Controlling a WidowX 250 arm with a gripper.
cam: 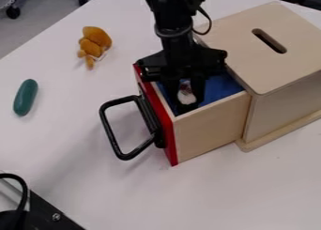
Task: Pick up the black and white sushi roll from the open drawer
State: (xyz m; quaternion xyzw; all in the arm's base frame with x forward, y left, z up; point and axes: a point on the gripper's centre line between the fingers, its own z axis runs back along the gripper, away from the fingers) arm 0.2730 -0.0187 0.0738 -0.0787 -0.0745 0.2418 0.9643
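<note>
The black gripper (pixel 186 94) hangs down into the pulled-out wooden drawer (pixel 210 126), below its rim. It is shut on a small white and reddish-brown object (pixel 186 95), partly hidden by the fingers. Blue lining (pixel 219 88) shows inside the drawer around them. The drawer has a red front (pixel 164 126) with a black handle (pixel 110 130), and it stands out from a light wooden box (pixel 251 50) with a slot in its lid.
An orange-brown plush toy (pixel 94 43) lies on the white table (pixel 69 111) at the upper left. Farther left lies a dark green oblong object (pixel 26 97). Black and metal hardware (pixel 44 212) sits at the bottom left corner.
</note>
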